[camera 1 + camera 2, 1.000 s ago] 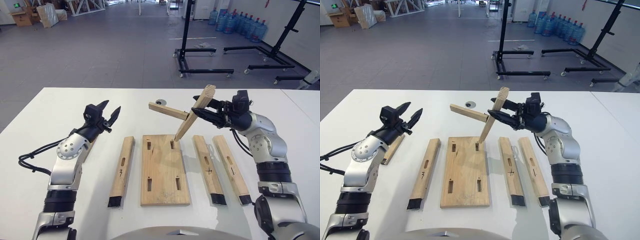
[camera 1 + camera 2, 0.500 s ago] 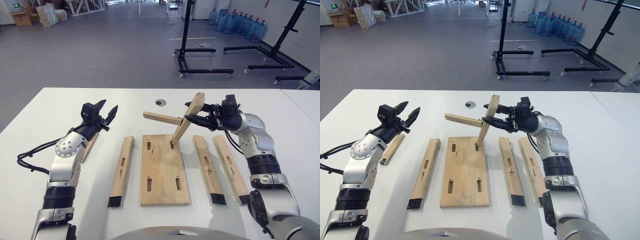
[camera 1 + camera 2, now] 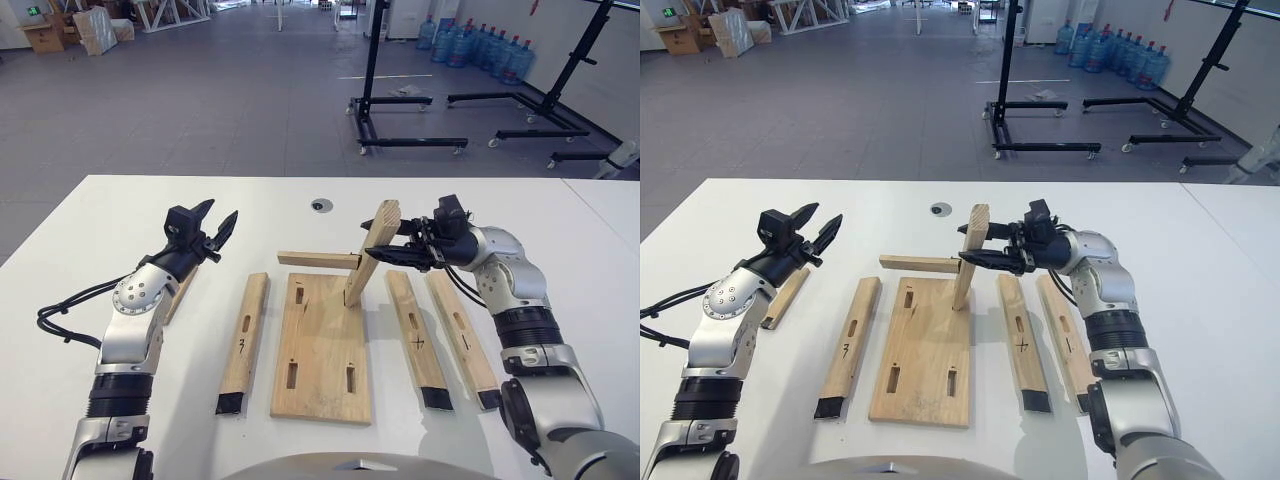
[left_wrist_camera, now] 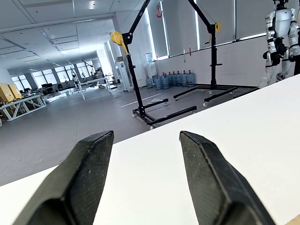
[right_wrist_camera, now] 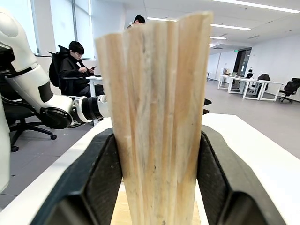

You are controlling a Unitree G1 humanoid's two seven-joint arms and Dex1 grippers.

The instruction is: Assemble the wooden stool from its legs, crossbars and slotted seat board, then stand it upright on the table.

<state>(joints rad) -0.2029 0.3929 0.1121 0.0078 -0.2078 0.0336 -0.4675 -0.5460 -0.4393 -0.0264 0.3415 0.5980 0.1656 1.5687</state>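
The slotted seat board [image 3: 322,370] lies flat mid-table, slightly skewed. A wooden leg [image 3: 381,218] stands nearly upright with its foot at the board's far right slot, and a crossbar [image 3: 316,260] sticks out level from it toward the left. My right gripper [image 3: 374,255] is shut on this leg at mid-height; in the right wrist view the leg [image 5: 159,117] sits between the fingers [image 5: 89,187]. My left gripper [image 3: 213,228] hovers open over the table's left side, and its fingers [image 4: 79,183] are spread with nothing between them.
One slotted leg [image 3: 245,338] lies left of the board, two more [image 3: 417,338] [image 3: 462,338] to its right. A short wooden piece [image 3: 181,292] lies under my left arm. A small round metal disc [image 3: 320,205] sits near the far table edge.
My right gripper moved left, bringing the leg more upright and the crossbar level. The seat board slid a little toward the near edge and turned slightly. The left arm hardly moved.
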